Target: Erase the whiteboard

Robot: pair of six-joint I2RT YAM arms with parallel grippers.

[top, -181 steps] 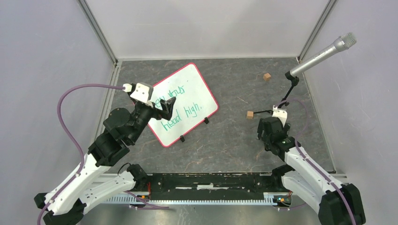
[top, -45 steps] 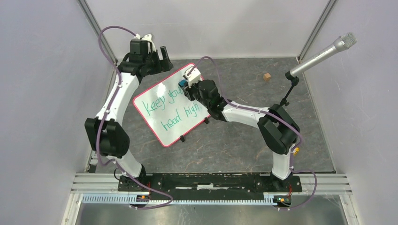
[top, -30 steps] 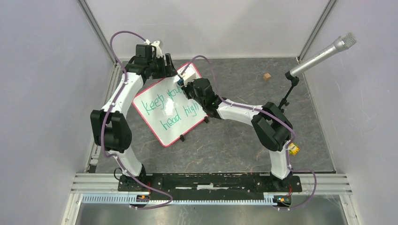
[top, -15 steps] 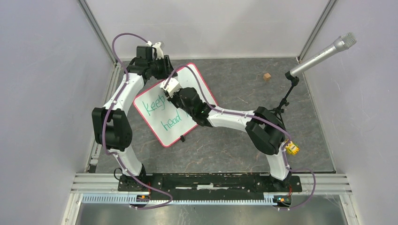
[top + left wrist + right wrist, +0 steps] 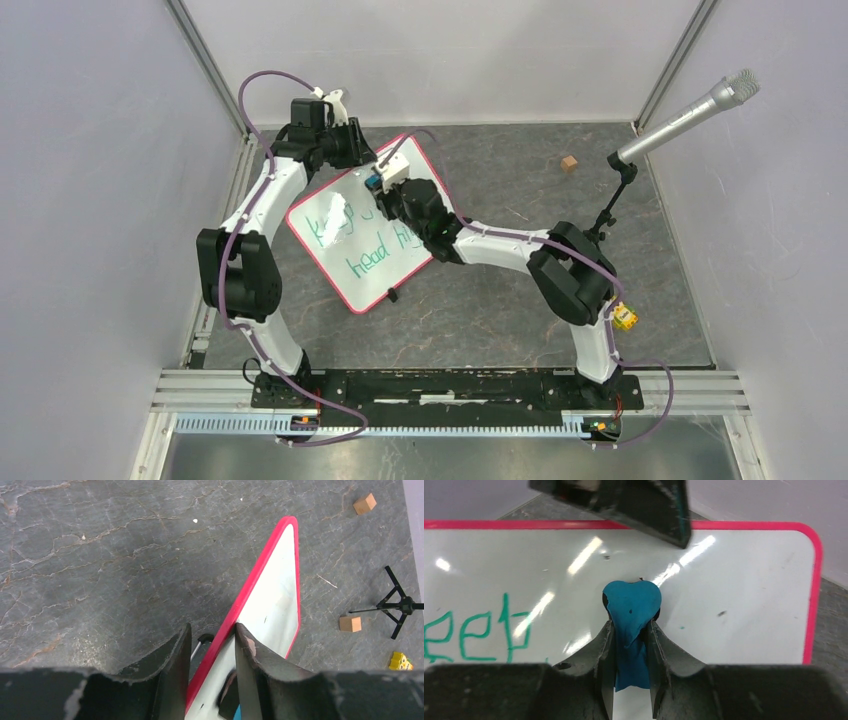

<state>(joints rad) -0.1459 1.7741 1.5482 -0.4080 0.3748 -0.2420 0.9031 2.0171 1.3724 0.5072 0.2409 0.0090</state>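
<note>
Right gripper (image 5: 629,630) pinches a blue cloth (image 5: 633,602) between narrow jaws and presses it flat against the face of the whiteboard (image 5: 744,580), in the upper middle of that face. Green writing (image 5: 474,635) runs just left of the cloth; on its right the face is plain white out to the red rim (image 5: 811,595).

From above, the whiteboard lies turned at an angle on the grey stone-patterned table (image 5: 500,320), left of centre, with a black clip foot (image 5: 392,295) at its near edge. The top line of writing is partly hidden by glare and partly wiped away; the lower line reads clearly.

At the whiteboard's far edge, the left gripper (image 5: 212,632) straddles the rim with its jaws narrow. One finger (image 5: 247,645) lies over the white face and the other stands behind the board, with a thin gap showing beside the rim. Whether they actually clamp the board I cannot tell.

Well to the right of the whiteboard sits a small wooden block (image 5: 568,162), and farther right a silver microphone (image 5: 700,105) slants up from a black stand.
</note>
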